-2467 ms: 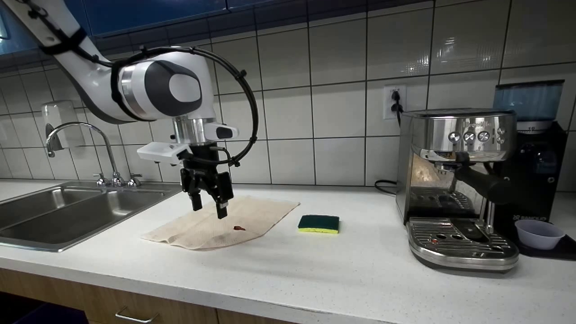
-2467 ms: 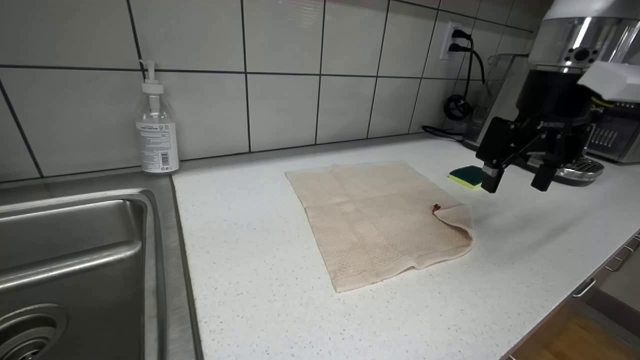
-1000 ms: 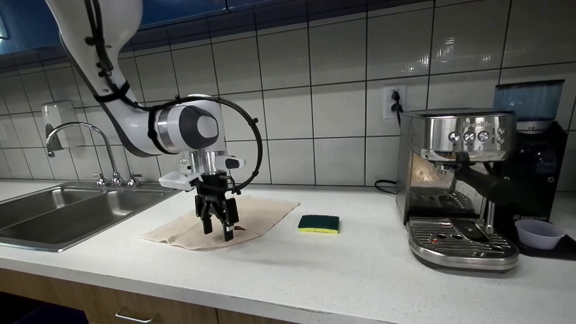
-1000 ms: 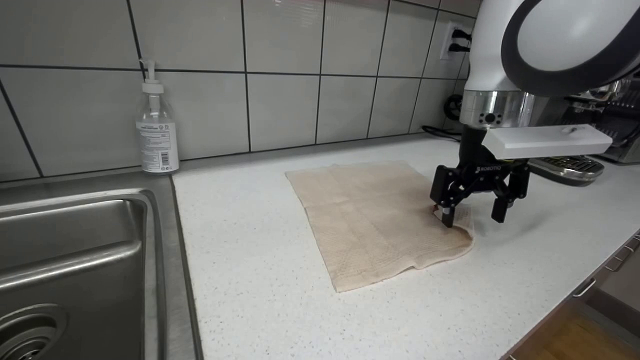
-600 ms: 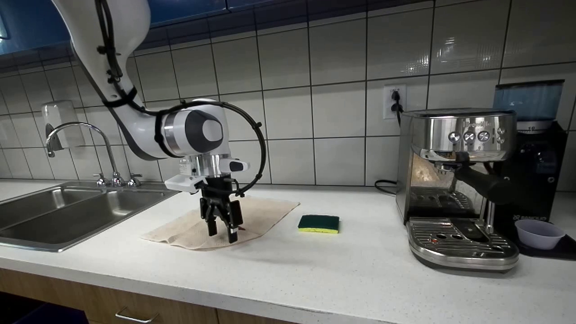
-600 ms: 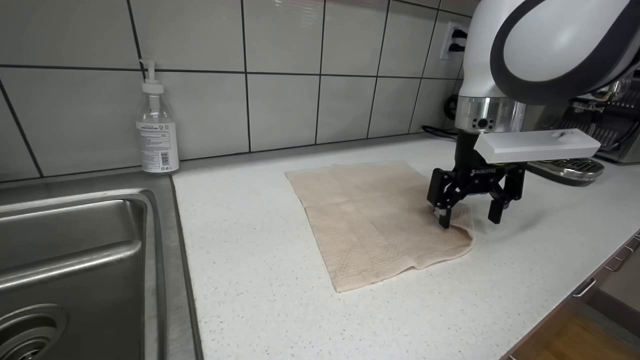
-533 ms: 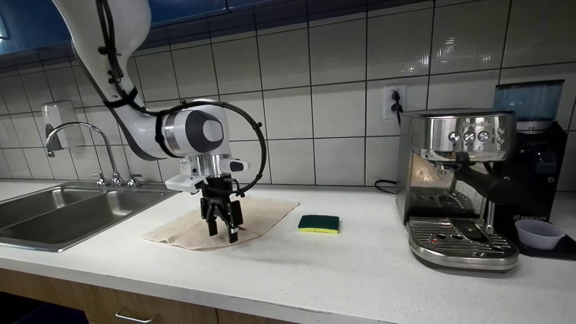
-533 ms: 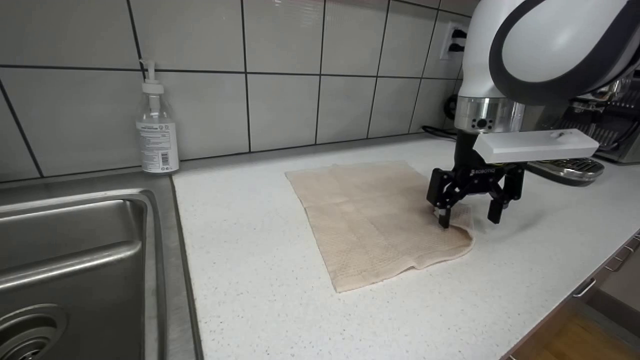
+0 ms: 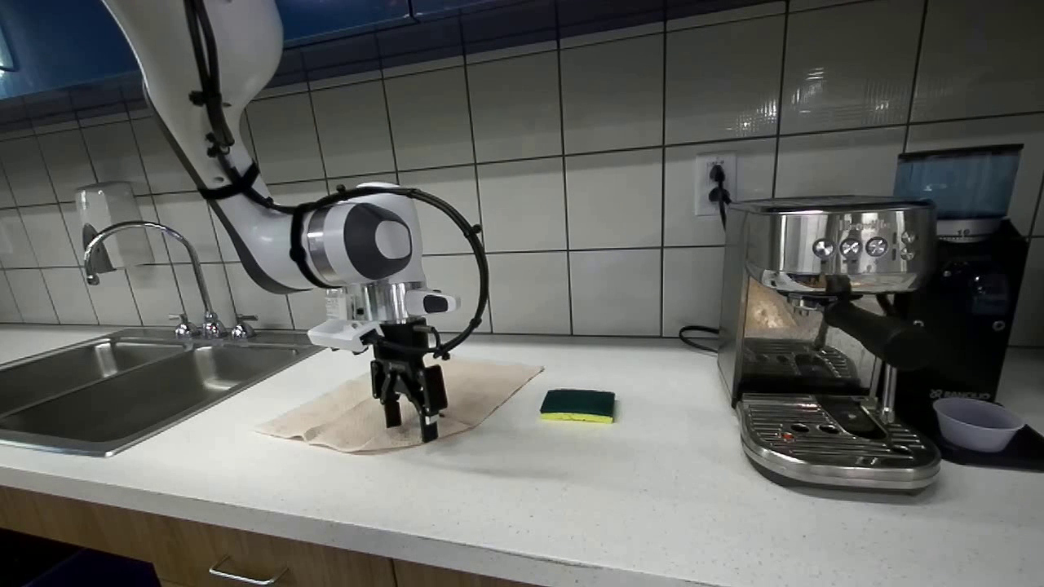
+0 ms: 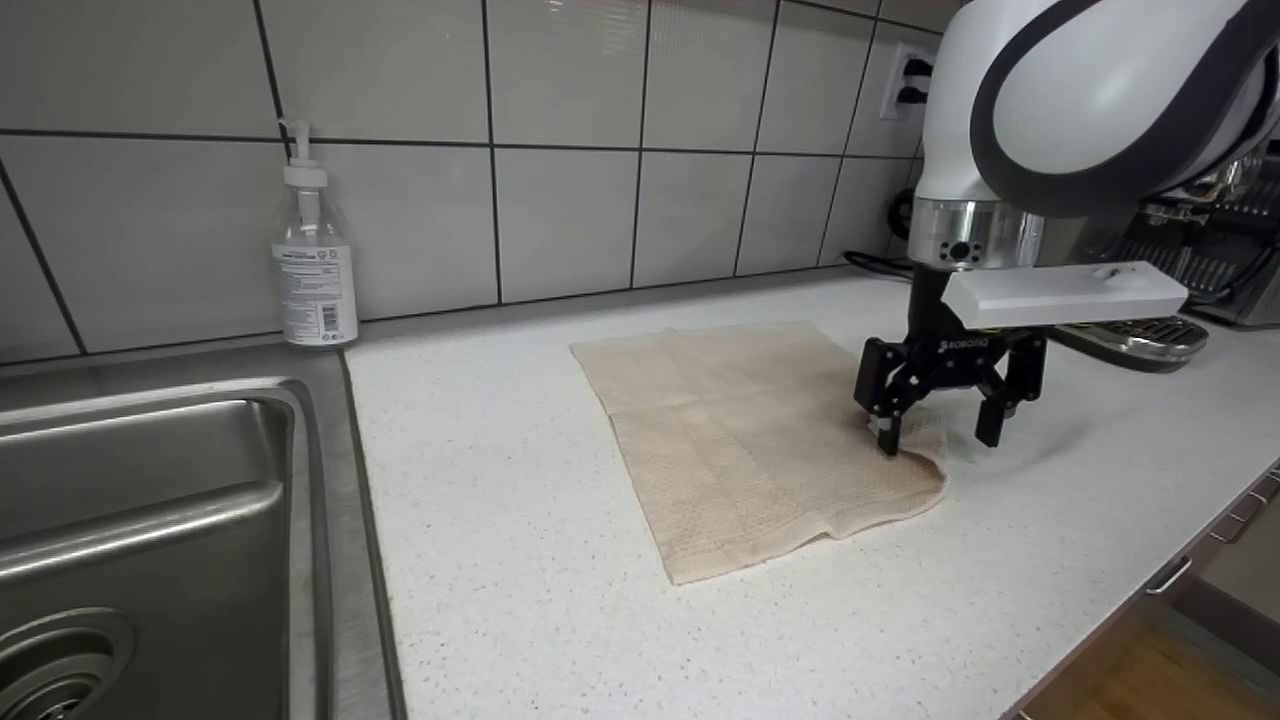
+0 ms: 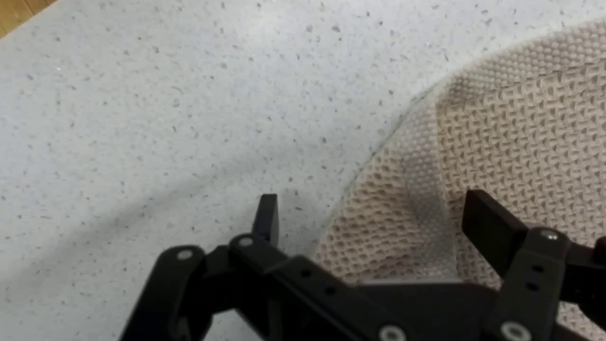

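A beige textured cloth [image 10: 740, 430] lies on the white counter, seen in both exterior views, with one edge turned over. My gripper [image 10: 938, 441] points straight down at that folded edge, low over the counter. In the wrist view the folded part [image 11: 378, 222] of the cloth lies between the widely parted fingers. The left finger [image 11: 267, 220] is over bare counter, the right finger [image 11: 492, 227] over the cloth. Nothing is gripped; whether the tips touch the surface I cannot tell. A green and yellow sponge [image 9: 577, 405] lies to the cloth's right in an exterior view.
A steel sink [image 9: 175, 387] with a faucet [image 9: 200, 277] is at the left. An espresso machine [image 9: 832, 342], a grinder [image 9: 962, 302] and a small pale bowl [image 9: 977, 424] stand at the right. A pump bottle [image 10: 315, 270] stands behind the sink's corner.
The open gripper has come down from above to the cloth's folded edge, then shifted slightly sideways. A small red-brown tag by the fold is now hidden behind it. The cloth has not moved.
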Tool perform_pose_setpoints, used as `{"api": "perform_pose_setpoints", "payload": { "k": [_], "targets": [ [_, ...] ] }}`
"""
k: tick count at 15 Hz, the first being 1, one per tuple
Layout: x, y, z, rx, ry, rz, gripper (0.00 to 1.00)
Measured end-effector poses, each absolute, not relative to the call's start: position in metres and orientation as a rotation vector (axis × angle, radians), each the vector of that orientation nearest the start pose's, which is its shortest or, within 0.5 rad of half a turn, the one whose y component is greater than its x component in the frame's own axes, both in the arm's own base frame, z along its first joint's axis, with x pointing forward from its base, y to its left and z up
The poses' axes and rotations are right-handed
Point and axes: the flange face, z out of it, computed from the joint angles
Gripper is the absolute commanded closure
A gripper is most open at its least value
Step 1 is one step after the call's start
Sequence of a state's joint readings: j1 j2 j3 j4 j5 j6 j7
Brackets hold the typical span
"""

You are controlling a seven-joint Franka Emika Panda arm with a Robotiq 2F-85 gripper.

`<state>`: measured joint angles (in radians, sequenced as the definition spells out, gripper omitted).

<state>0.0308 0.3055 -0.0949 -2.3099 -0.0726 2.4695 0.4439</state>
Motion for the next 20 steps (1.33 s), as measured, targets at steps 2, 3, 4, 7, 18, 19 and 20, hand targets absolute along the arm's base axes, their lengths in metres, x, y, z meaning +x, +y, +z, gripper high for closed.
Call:
{"api": "perform_pose_setpoints", "payload": {
  "k": [2, 3, 4, 7, 18, 19, 20],
  "targets": [
    [0.5098, -0.0349, 0.2008, -3.151, 0.717, 0.208, 0.0],
    [0.5104, -0.0354, 0.2008, -3.151, 0.718, 0.207, 0.0],
    [0.511, -0.0359, 0.2006, -3.151, 0.719, 0.206, 0.0],
    [0.5119, -0.0367, 0.1998, -3.152, 0.722, 0.207, 0.26],
    [0.5166, -0.0291, 0.2027, -3.158, 0.698, 0.191, 1.0],
    [0.5165, -0.0282, 0.2027, -3.159, 0.695, 0.192, 1.0],
    [0.5165, -0.0276, 0.2027, -3.159, 0.693, 0.192, 1.0]
  ]
}}
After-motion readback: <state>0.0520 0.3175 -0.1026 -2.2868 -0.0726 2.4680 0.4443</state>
